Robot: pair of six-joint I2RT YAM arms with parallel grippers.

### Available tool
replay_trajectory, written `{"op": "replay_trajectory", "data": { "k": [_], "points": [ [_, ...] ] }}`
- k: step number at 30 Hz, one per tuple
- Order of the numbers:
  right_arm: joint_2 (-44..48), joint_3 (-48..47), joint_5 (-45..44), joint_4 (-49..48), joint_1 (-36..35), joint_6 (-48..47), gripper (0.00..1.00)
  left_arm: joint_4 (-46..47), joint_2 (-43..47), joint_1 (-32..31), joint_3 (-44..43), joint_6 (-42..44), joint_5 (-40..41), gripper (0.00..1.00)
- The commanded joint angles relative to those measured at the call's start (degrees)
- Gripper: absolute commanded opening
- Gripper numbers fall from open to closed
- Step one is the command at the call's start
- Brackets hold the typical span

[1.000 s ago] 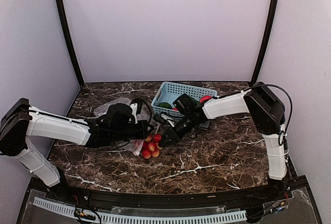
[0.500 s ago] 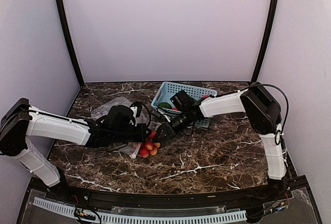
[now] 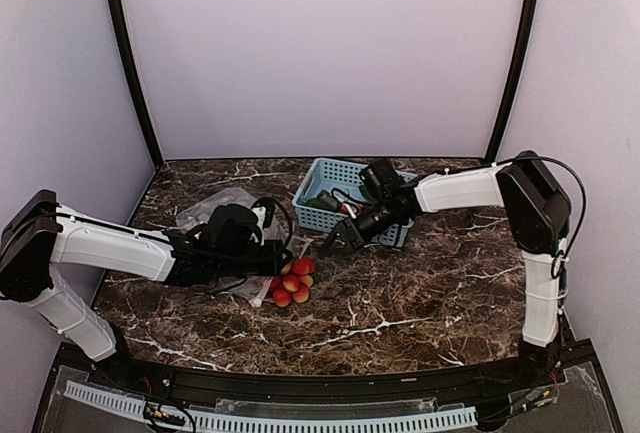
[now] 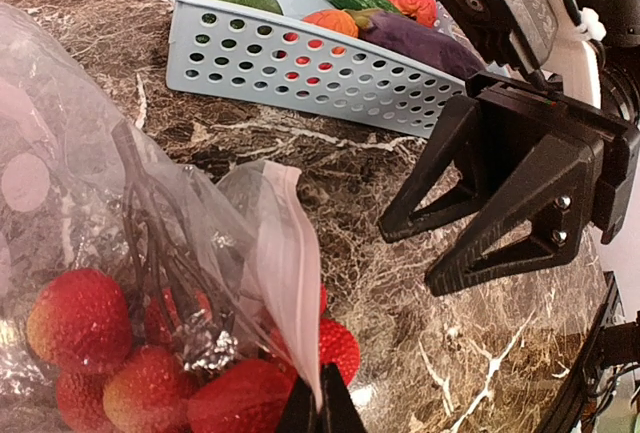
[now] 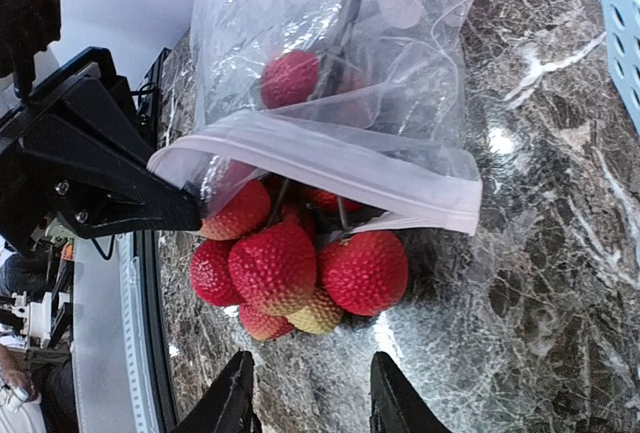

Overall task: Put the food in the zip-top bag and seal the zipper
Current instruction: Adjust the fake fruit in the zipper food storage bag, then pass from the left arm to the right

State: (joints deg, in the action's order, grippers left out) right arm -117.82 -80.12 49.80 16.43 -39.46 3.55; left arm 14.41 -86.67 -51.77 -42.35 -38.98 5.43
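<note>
Dark veined marble table (image 3: 420, 303), pale walls on three sides.

At 9 o'clock of the table in the top view: zip-top bag (image 3: 215, 208), crumpled. Long axis from 10 o'clock to 4 o'clock, mouth toward 4 o'clock. Left gripper (image 3: 272, 253) at that mouth, pinched fully shut on the bag's edge. Grip plain only in the wrist views, fingertips (image 4: 320, 408) closed on the pale zipper (image 4: 285, 243); from above, hidden under the black wrist.

Just past the mouth, at 7 o'clock of table centre: cluster of red-yellow balls (image 3: 292, 281). From above, apparently lying free on the marble. In the right wrist view, cluster (image 5: 300, 263) half under the zipper lip (image 5: 330, 168), one ball and the dark stem deeper inside the bag (image 5: 330, 53).

At 12 o'clock: light blue basket (image 3: 330, 215). Contents legible only from the left wrist: purple eggplant (image 4: 415, 41) among green, orange and red pieces.

At 5 o'clock of the basket's left corner: right gripper (image 3: 340, 240), jaws partly spread, nothing between them, tips toward 8 o'clock, apart from the cluster.
</note>
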Motion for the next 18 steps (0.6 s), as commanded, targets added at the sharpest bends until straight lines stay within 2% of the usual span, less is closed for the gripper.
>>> {"op": "replay_trajectory", "data": {
  "k": [1,6,11,18],
  "points": [
    [-2.04,-0.39,-4.11,-0.57,-0.67,2.30,0.38,-0.19,0.07,-0.16,0.72,0.36,0.36,0.01],
    [-6.47,-4.63,-3.92,-1.01,-1.34,4.58,0.39,-0.25,0.34,-0.18,0.86,0.55,0.45,0.01],
    [-8.62,-6.37,-0.14,-4.43,-1.85,7.53,0.52,0.16,0.50,-0.17,0.95,0.62,0.52,0.01],
    [-11.07,-6.52,2.94,-10.84,-1.78,12.37,0.54,1.67,-0.23,-0.16,1.21,0.23,-0.76,0.01]
  ]
}}
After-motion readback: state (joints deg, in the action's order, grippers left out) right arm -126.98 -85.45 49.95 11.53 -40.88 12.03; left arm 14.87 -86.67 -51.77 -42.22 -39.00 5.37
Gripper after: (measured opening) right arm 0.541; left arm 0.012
